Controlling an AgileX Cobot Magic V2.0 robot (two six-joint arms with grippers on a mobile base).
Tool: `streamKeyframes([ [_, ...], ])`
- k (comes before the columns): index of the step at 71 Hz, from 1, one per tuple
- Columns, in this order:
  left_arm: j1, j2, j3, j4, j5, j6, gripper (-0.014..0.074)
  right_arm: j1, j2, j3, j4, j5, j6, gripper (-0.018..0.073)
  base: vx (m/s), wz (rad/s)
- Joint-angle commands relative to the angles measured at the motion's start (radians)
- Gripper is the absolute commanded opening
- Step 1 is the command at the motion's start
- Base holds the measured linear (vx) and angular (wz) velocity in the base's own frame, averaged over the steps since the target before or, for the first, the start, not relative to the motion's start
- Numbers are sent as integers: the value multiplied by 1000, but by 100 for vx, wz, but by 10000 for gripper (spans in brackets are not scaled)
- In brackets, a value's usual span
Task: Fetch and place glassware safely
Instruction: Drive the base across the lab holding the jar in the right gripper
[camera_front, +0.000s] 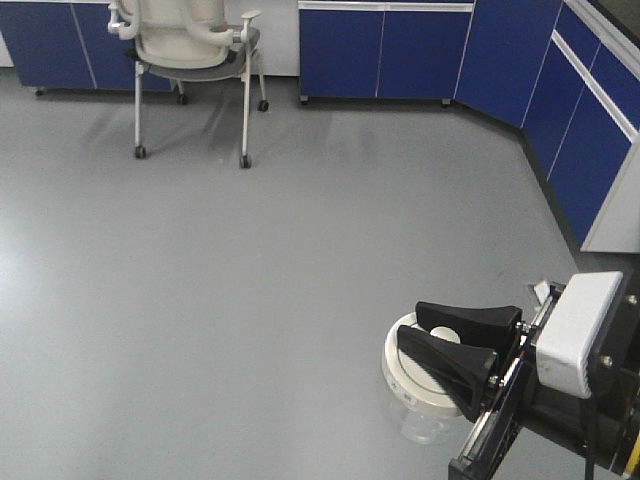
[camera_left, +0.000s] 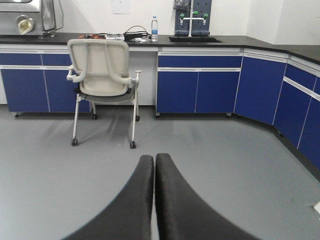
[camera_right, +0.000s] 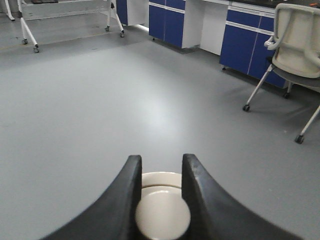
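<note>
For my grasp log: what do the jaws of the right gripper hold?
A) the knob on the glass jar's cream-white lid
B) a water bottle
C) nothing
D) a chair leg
A: on the right gripper, the jaws clamp the round knob on the lid of the jar.

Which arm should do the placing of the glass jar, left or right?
Right. The right gripper is clamped on the knob of the jar, holding it above the floor. The left gripper is shut and empty, with no jar in its view.
</note>
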Motion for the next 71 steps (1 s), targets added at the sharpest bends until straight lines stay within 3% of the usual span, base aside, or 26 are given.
streamKeyframes([
  [1,-4,16,-27,-8,-75,-7,-7,-5,-9,-33,34,-55,-4,-1,76,-10],
  [71,-4,16,-27,-8,-75,-7,-7,-5,-8,-33,34,-49,-4,-1,70,-1],
])
